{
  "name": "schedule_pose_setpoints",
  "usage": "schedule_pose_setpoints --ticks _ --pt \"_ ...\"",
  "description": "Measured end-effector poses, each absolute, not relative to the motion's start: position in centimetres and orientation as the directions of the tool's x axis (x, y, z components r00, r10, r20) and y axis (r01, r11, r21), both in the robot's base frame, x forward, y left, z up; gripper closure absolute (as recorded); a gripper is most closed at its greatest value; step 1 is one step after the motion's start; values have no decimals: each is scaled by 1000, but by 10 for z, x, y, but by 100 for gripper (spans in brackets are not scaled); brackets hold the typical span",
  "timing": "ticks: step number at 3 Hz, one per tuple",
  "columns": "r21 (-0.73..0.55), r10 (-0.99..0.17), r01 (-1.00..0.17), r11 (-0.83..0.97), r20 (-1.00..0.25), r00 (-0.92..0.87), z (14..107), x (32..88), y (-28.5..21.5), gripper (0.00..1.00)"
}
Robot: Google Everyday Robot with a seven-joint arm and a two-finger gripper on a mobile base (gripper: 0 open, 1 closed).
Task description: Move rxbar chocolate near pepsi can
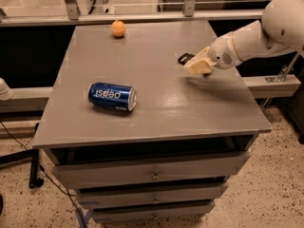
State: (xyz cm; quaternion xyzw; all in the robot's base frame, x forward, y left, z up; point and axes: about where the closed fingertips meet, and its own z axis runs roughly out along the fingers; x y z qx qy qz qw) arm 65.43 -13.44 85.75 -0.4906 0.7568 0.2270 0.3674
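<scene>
The pepsi can (112, 96) is blue with white lettering and lies on its side on the left front part of the grey table top (161, 118). My gripper (194, 64), with tan fingers, comes in from the right on a white arm and hovers a little above the table's right side. It is opening at the rxbar chocolate (185, 58). Only the bar's black end shows, sticking out to the left of the fingers. The gripper is well to the right of the can and a little farther back.
A small orange ball (118, 28) rests near the table's back edge. Drawers (152, 172) sit below the table top. A metal rail and glass panel (142, 13) run behind the table. The floor lies to the right.
</scene>
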Motion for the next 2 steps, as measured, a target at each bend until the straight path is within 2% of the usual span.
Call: schedule_pose_setpoints --ticks 2 --pt "-112 -572 -853 509 -785 -238 876 668 -197 36"
